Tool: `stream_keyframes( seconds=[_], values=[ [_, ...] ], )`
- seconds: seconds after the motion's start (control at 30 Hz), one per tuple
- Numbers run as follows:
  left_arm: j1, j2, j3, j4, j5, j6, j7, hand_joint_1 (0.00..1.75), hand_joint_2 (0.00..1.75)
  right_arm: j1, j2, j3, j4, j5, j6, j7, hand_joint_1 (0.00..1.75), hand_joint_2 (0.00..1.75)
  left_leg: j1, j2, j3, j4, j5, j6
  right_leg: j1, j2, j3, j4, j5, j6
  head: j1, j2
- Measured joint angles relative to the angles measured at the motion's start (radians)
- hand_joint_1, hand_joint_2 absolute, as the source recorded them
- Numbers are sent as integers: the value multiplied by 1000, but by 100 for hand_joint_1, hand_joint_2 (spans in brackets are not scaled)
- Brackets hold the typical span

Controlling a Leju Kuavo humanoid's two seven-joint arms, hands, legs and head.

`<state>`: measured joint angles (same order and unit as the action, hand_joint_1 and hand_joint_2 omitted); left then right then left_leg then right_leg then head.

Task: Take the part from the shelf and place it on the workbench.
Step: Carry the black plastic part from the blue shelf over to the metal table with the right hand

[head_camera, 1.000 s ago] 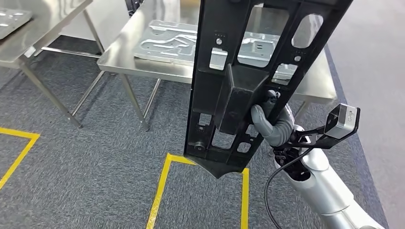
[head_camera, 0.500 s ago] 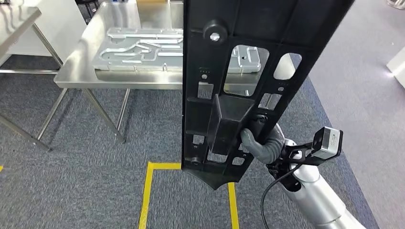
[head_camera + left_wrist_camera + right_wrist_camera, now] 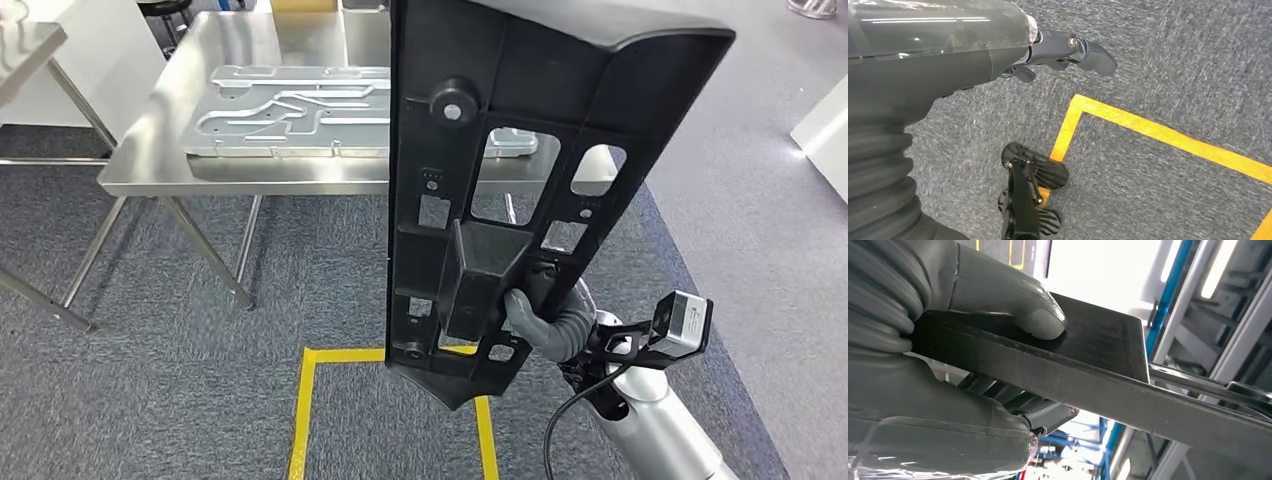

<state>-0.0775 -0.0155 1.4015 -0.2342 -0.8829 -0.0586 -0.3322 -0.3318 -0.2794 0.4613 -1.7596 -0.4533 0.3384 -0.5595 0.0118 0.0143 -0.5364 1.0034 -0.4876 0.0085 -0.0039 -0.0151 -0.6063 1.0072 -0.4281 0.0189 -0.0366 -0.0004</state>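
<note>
The right hand (image 3: 545,318) grips the tall black plastic panel (image 3: 500,150) upright, near the steel workbench (image 3: 160,150) bearing a machined aluminium plate (image 3: 290,110). The left hand (image 3: 1068,50) hangs empty over grey carpet (image 3: 150,400), fingers apart.

Right hand (image 3: 545,315) clamped, left hand (image 3: 1068,50) hanging empty.

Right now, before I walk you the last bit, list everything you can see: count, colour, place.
Part: one, black, long panel with cut-outs, held upright in front of the camera.
Workbench: one, bare steel, ahead beyond the part.
Metal plate: one, silver, with grooved channels, lying flat on the workbench.
Second table: one, steel, far left, edge in view.
Floor tape: yellow lines on grey carpet, just in front of the robot.
Right robot hand: one, grey, grips the part's boxy handle low down.
Left robot hand: one, dark grey, holds nothing, hangs above the carpet.
</note>
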Motion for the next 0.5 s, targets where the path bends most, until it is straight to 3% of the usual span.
stream_keyframes(
  seconds=[0.07,0.13,0.17,0.23,0.27,0.3,0.33,0.4,0.43,0.47,0.5],
  values=[
    [-1,0,0,0,0,0,-2,0,175,10,8,-4,-8,10,1,0,175,175,0,4,6,-3,-7,-11,0,7,4,-5,-5,-11,0,0],
    [-2,0,0,0,0,0,-3,0,175,15,15,-7,-16,15,0,0,175,175,0,3,-1,29,-27,-20,-5,12,19,-15,-9,-24,0,0],
    [-2,0,0,0,0,0,-3,0,175,16,19,-8,-19,16,0,1,175,175,1,0,-23,77,-49,-23,-7,13,28,-18,-12,-30,0,0],
    [-1,0,0,0,0,0,-3,0,175,20,27,-9,-19,17,0,1,175,175,2,-5,-101,216,-99,-27,-5,17,42,-19,-24,-37,0,0],
    [0,0,0,0,0,0,-3,0,175,22,30,-9,-19,18,0,2,175,175,2,-5,-141,274,-110,-28,-3,20,48,-19,-30,-38,0,0],
    [2,0,0,0,0,0,-3,0,175,24,32,-10,-19,18,0,4,175,175,2,-5,-166,299,-100,-29,-2,24,56,-18,-37,-38,0,0],
    [3,0,0,0,0,0,-3,0,175,24,33,-10,-19,17,0,6,175,175,2,-5,-173,286,-71,-27,-2,27,66,-17,-45,-37,0,0],
    [4,1,0,0,-2,-1,-3,0,175,22,33,-13,-19,14,0,11,175,175,1,-6,-137,160,26,-20,-1,32,91,-16,-65,-33,0,0],
    [4,3,0,0,-4,-1,-4,0,175,20,33,-15,-19,11,1,12,175,175,-1,-9,-112,96,59,-16,2,33,100,-15,-76,-30,0,0],
    [4,4,0,0,-4,-1,-4,0,175,18,33,-17,-19,9,1,13,175,175,-3,-11,-92,48,77,-12,3,35,106,-15,-83,-25,0,0],
    [3,5,0,0,-5,-1,-4,0,175,16,33,-19,-19,8,2,13,175,175,-5,-13,-83,26,77,-8,3,36,109,-15,-88,-19,0,0]
  ],
)
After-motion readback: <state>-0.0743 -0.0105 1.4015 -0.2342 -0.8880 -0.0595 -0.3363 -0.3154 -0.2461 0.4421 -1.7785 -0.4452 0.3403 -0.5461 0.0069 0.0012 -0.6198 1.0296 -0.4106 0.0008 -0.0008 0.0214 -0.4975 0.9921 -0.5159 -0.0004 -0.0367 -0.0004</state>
